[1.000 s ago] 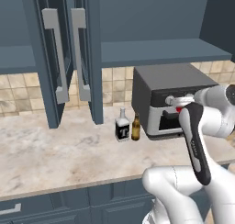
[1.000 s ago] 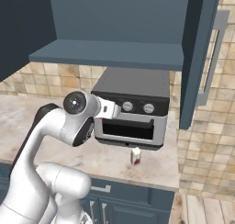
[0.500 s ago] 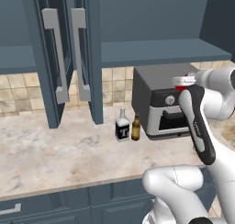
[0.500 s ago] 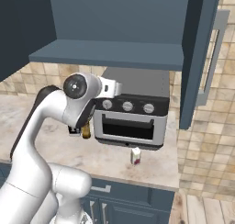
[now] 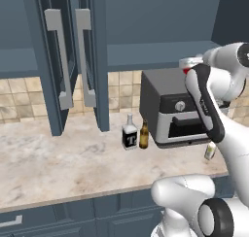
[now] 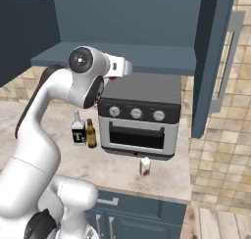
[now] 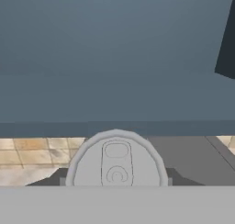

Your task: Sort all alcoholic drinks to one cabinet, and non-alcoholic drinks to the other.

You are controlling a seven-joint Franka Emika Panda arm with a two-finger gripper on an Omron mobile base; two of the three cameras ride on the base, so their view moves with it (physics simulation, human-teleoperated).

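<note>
Now the gripper (image 5: 190, 66), jaws clamped on the plain bright red can (image 5: 187, 63), has risen from in front of the grey toaster oven (image 5: 175, 107) to the open dark slate-blue wall cabinet's shelf (image 6: 117, 61); placing it there looks next.

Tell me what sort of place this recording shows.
A rendered home kitchen: a marble-look counter with a tiled backsplash, dark blue wall cabinets overhead, and a toaster oven beside two bottles.
</note>
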